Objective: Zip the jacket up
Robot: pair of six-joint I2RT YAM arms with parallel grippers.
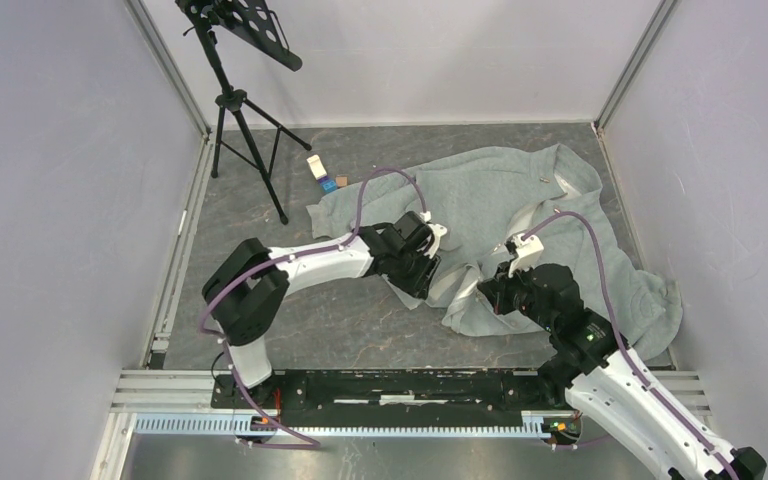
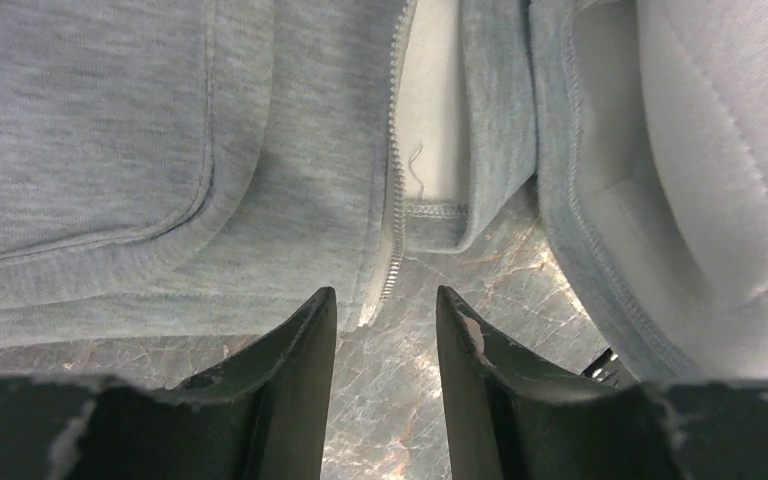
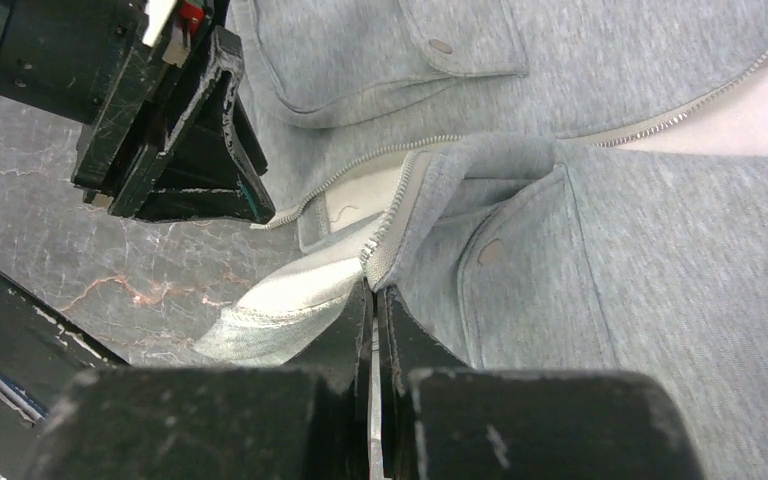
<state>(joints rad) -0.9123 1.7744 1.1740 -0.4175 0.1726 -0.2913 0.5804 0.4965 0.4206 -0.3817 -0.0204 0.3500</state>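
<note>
Right pincer gripped the jacket hem; left pincer, part-open and empty, straddled the zipper end. Next: probably pinch it, then align the 2 halves.

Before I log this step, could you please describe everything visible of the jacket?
The jacket is light grey-green fleece with a paler lining, lying crumpled and unzipped on the marbled table. Rounded patch pockets with snaps flank a pale zipper. The right tool is shut on one bottom front edge; the left tool straddles the other zipper end, jaws apart.
</note>
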